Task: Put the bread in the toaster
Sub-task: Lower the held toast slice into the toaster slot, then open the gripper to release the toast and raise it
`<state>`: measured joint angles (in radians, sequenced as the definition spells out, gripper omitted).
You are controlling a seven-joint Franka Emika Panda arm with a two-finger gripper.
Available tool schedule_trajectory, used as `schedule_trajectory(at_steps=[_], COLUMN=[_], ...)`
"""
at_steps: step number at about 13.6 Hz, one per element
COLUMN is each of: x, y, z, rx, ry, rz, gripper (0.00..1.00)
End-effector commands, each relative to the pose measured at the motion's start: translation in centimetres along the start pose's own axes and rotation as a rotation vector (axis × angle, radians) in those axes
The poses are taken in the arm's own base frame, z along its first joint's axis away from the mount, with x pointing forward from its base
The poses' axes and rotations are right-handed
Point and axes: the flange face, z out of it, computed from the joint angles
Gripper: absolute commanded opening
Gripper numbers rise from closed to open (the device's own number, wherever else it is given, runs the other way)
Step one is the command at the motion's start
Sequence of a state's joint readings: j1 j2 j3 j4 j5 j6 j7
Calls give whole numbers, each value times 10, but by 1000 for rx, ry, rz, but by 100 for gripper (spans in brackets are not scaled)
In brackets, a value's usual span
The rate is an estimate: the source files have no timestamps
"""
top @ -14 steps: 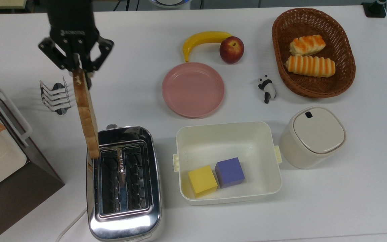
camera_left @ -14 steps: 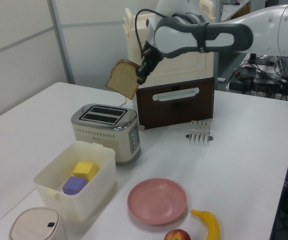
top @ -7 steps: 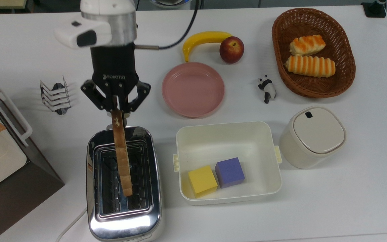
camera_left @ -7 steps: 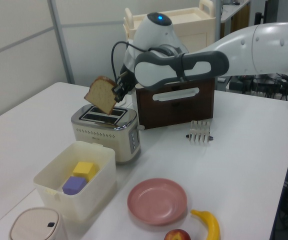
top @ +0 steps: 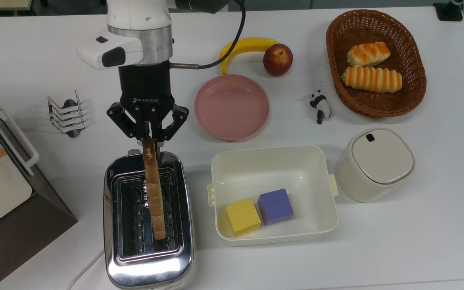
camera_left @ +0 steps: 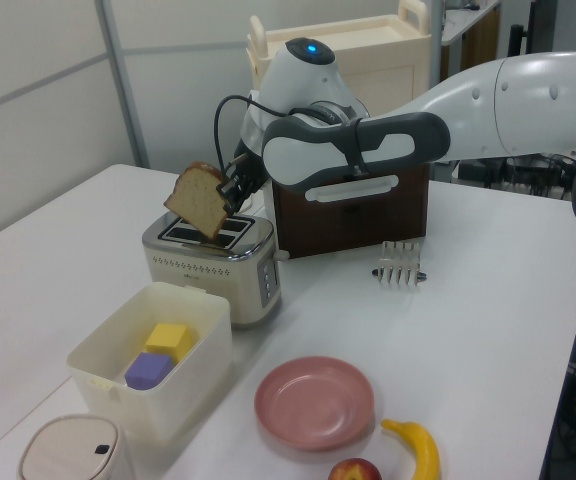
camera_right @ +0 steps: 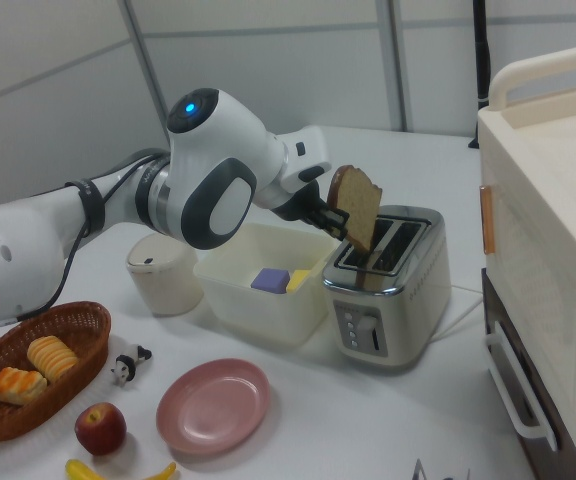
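Your gripper point(top: 150, 137) carries the word ROBOTIQ in white letters on its black body, the one piece of writing that can be read. Its two fingers are pinched on the crust at one end of the bread point(top: 153, 189), and the slice hangs away from them, edge-on in the top view. In the left view the bread point(camera_left: 200, 200) is tilted, its lowest corner just above or at the slots; you cannot tell whether it touches. It is held over the toaster point(top: 148, 220), a shiny chrome box with two dark slots, and in the top view it lies along the slot on the top view's right. In the top view, a small wire rack point(top: 67, 114) stands to the left of the gripper, a brown and cream cabinet point(top: 2, 189) sits at the left edge, and a pink plate point(top: 231, 107) lies to the right of the gripper. A cream tub point(top: 272, 163) holding a yellow block point(top: 242, 216) and a purple block point(top: 275, 206) sits just beside the toaster on the top view's right. Farther off are a lidded cream canister point(top: 373, 164), a panda figure point(top: 320, 106), a banana point(top: 245, 47), an apple point(top: 277, 59) and a wicker basket point(top: 336, 52) with two striped rolls point(top: 371, 79).
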<state>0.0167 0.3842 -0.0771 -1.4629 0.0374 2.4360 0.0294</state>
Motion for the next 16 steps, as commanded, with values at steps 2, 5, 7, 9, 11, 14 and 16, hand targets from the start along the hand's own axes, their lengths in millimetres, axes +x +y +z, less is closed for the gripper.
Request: schedule_trajectory(at_steps=[2, 5, 7, 9, 11, 14, 16], x=[3, -2, -12, -14, -15, -14, -14], y=[-3, -3, 0, -3, -1, -1, 0], z=[-1, 5, 9, 11, 12, 12, 10], rx=[-9, -18, -51, -50, -50, -51, -52], ry=[17, -9, -109, -114, -120, -119, -117], rz=[67, 53, 36, 33, 37, 36, 37], gripper=[7, 8, 10, 13, 62, 92, 99])
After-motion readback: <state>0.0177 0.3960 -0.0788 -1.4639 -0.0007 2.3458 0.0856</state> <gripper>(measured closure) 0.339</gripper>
